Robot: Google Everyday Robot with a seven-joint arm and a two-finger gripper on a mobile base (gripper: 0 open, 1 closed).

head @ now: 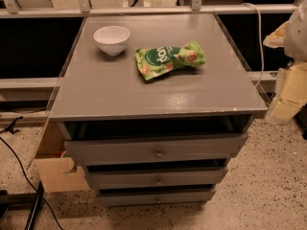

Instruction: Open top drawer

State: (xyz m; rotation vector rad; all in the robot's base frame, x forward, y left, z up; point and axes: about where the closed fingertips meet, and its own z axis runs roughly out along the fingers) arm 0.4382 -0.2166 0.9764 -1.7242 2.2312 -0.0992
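Observation:
The top drawer (156,150) is a wide grey front with a small round metal knob (159,153) at its centre. It stands pulled out a little, with a dark gap between it and the cabinet top (120,92). Two shorter-looking grey drawer fronts sit below it, the middle (156,178) and the bottom (156,196). My gripper (288,97) is at the right edge of the view, pale and blurred, off to the right of the cabinet and apart from the drawer.
A white bowl (111,39) and a green snack bag (169,59) lie on the cabinet top. A white cable (260,37) hangs at the right back. Black cables (21,171) run over the speckled floor at the left. A rail (144,9) runs behind.

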